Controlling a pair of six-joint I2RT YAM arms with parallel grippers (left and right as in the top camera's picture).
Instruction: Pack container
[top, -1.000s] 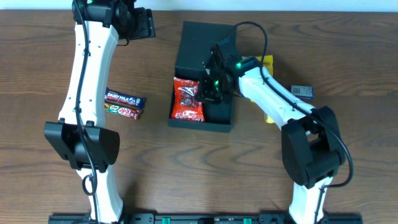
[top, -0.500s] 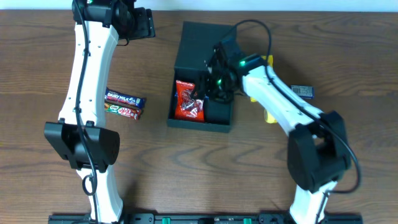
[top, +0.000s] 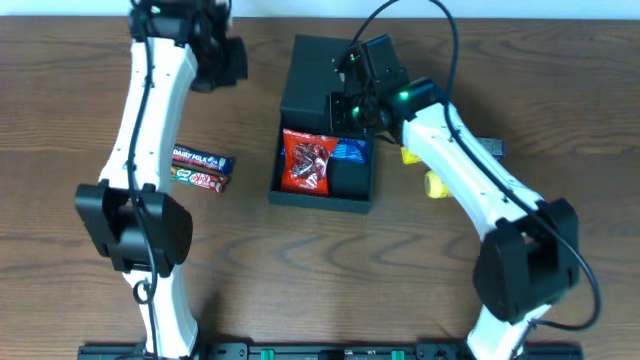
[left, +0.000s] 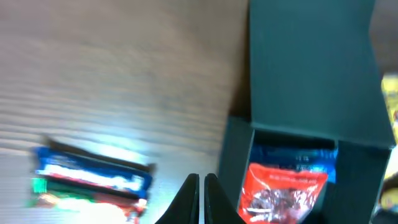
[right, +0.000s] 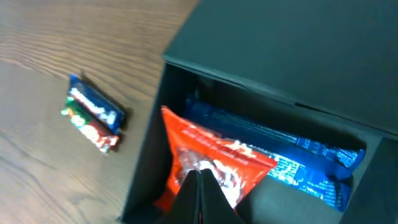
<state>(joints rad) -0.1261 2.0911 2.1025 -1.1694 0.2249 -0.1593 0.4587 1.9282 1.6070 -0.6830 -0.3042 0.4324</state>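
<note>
The dark teal container (top: 312, 68) lies open in the middle of the table, its flap lid folded back. A red snack packet (top: 305, 163) lies in its left half, and a blue packet (top: 351, 150) lies at the back right. My right gripper (top: 345, 108) hovers over the hinge edge, shut and empty. In the right wrist view its tips (right: 199, 173) are above the red packet (right: 214, 152), with the blue packet (right: 280, 155) behind. My left gripper (top: 218, 60) hangs at the far left, shut on nothing (left: 201, 179).
Two chocolate bars (top: 201, 168) lie side by side left of the container, also seen in the left wrist view (left: 93, 177). A yellow item (top: 432, 183) and a small grey packet (top: 488, 147) lie to the right, partly under my right arm.
My right gripper has lifted out of the container and drawn back toward the lid, uncovering the blue packet. The left gripper has shut and its arm has shifted slightly.
</note>
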